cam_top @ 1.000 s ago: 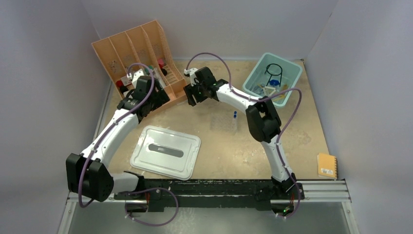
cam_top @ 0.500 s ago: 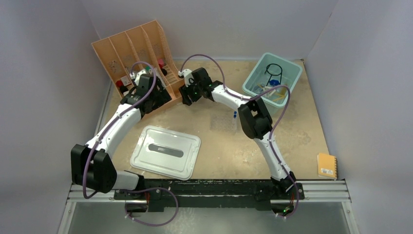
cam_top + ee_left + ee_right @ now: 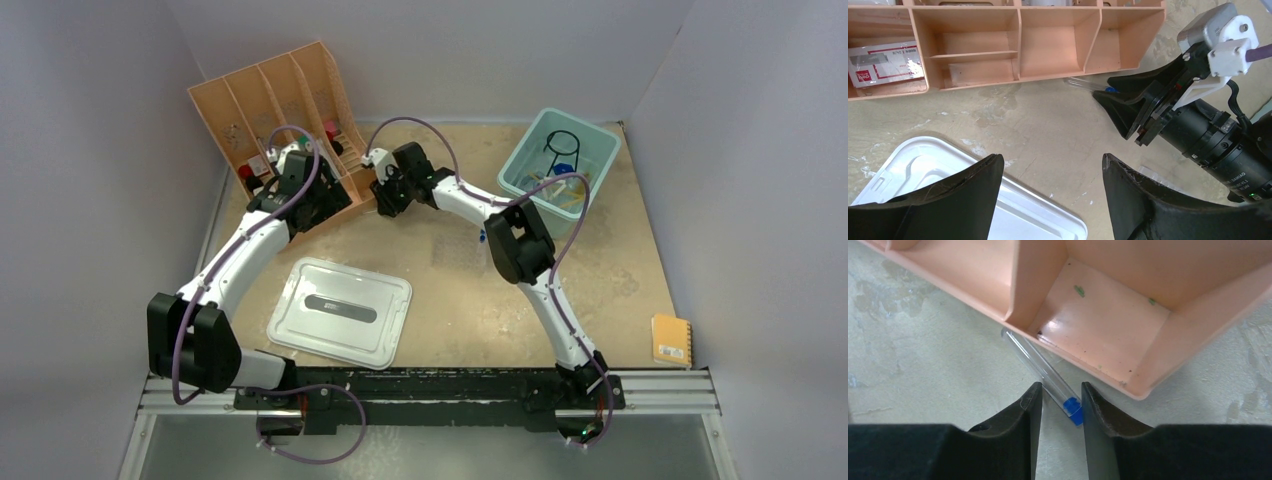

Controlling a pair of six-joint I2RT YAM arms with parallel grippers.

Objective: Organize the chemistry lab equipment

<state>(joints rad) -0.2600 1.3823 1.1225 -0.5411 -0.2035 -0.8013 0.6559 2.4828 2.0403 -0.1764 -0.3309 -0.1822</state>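
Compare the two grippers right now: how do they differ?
The left gripper stands wide open; the right gripper has its jaws narrow. The left is empty, over the table beside the lid; the right straddles the blue-capped end of the tube, grip unconfirmed. The left is raised at the organizer's front; the right is at its edge. Both face the organizer.

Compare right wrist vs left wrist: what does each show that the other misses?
Right wrist only: a close-up of the blue-capped tube with its cap between the right gripper fingertips, contact unclear; green specks on a compartment floor.
Left wrist only: the open left gripper, the white lid under it, a red-printed carton in a far-left slot, and the right arm's wrist.
Both: the tube on the table, its clear end at the peach organizer front edge.
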